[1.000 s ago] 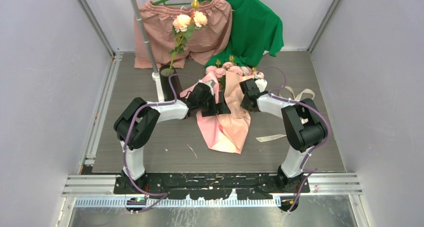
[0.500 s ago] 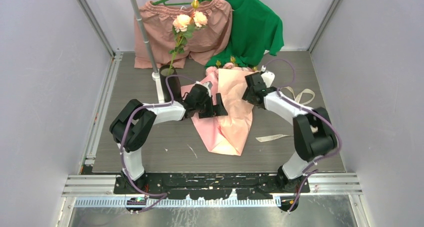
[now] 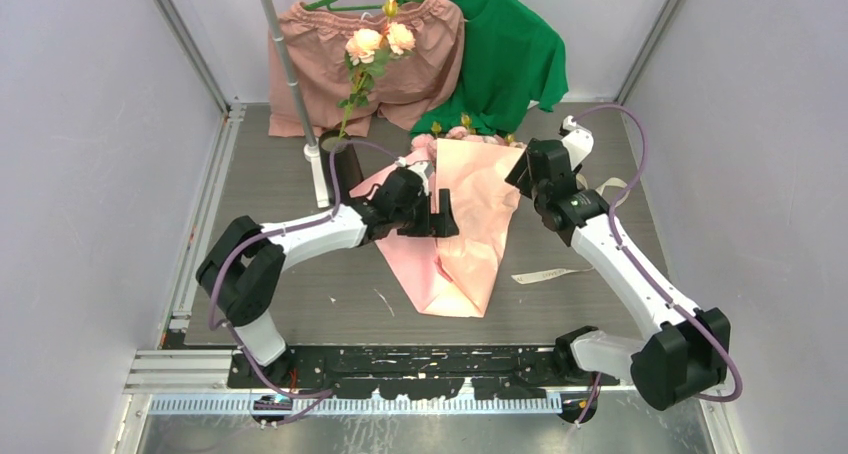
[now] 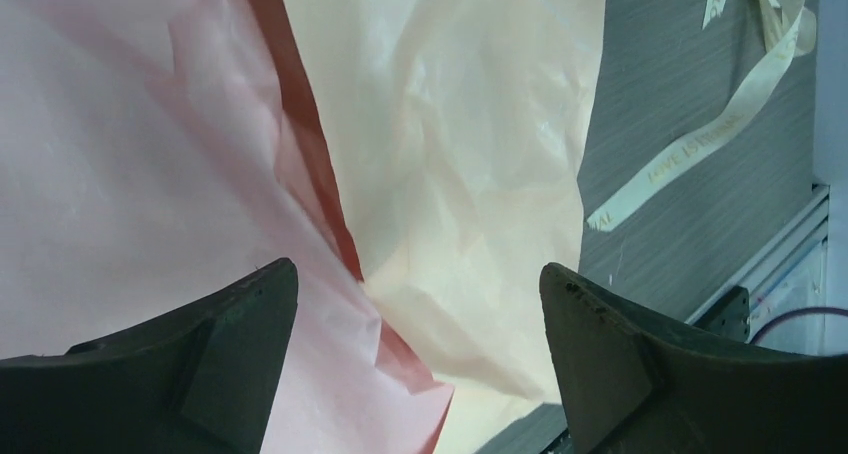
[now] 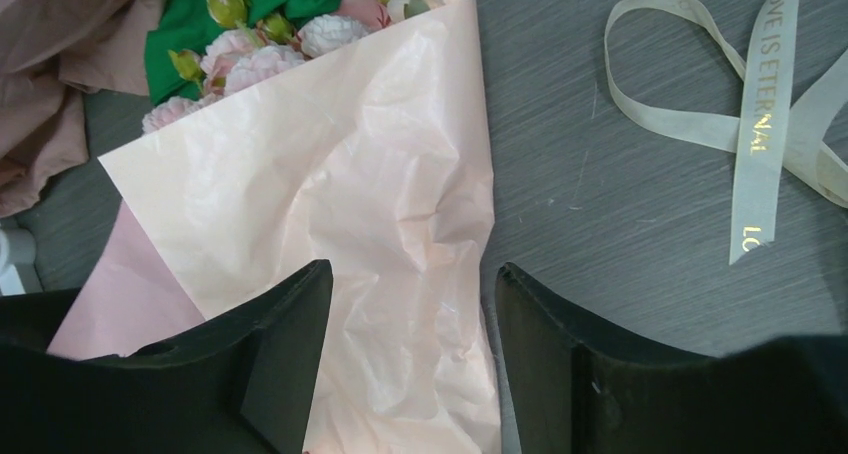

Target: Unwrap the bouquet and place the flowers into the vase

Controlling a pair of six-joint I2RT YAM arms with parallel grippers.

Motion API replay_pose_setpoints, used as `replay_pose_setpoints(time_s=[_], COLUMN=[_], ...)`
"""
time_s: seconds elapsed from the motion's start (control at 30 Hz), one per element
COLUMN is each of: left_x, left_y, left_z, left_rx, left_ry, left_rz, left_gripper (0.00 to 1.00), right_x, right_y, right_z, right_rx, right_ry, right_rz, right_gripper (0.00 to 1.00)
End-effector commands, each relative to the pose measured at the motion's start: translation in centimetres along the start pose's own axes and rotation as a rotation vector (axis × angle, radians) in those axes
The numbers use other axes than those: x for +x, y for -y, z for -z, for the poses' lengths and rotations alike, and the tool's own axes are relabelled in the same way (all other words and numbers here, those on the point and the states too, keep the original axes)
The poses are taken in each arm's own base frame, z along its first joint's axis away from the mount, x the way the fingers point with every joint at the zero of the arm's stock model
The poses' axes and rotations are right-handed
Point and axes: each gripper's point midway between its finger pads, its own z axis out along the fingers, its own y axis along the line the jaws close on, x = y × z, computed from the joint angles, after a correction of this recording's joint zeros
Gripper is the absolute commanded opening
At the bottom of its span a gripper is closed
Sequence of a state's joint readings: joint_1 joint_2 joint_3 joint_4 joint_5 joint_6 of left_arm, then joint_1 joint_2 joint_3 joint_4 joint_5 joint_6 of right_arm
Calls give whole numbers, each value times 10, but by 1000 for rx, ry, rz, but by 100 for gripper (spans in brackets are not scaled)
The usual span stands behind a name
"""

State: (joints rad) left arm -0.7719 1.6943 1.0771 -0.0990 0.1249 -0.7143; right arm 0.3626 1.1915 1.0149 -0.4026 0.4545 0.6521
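The grey table (image 3: 300, 274) carries the bouquet (image 3: 470, 224) at its middle, lying flat with its narrow end toward the arms. Its paper (image 5: 350, 204) is loose, and a pale sheet lies draped over a pinker one. The paper looks thin, light and crinkly. It will probably flop and slide rather than hold a shape, so a free corner or the long right edge seems the best place to pinch it.

The left tool (image 4: 418, 269) hovers low over the seam between the two sheets, its fingers spread wide and holding nothing. The right tool (image 5: 412, 266) hangs above the pale sheet, fingers well apart and also empty.

The flowers (image 5: 260, 59) show only as heads and buds at the far end of the paper, against the green shirt (image 3: 510, 59). Their stems are hidden under the sheet. They are likely light and springy, so it is safer to grip the bunched stems than the soft heads.

The vase (image 3: 343, 162) stands left of the bouquet beside the pole (image 3: 290, 74). It is narrow and probably tips easily.

The ribbon (image 5: 760, 124) lies untied to the right.
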Motion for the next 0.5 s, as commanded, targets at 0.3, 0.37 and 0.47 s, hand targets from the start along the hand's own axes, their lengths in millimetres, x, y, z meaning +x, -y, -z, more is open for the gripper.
replay_pose_setpoints(time_s=[0.3, 0.37, 0.47], left_x=[-51, -52, -55], left_y=[3, 11, 23], left_z=[-50, -47, -38], left_rx=[-43, -14, 19], left_ry=[82, 80, 88], left_rz=[-148, -139, -131], left_gripper=[90, 90, 89], right_x=[-3, 0, 4], right_y=[26, 26, 26], right_z=[16, 15, 11], right_rx=[50, 50, 47], right_ry=[27, 22, 12], right_rz=[55, 56, 53], right_gripper=[66, 66, 65])
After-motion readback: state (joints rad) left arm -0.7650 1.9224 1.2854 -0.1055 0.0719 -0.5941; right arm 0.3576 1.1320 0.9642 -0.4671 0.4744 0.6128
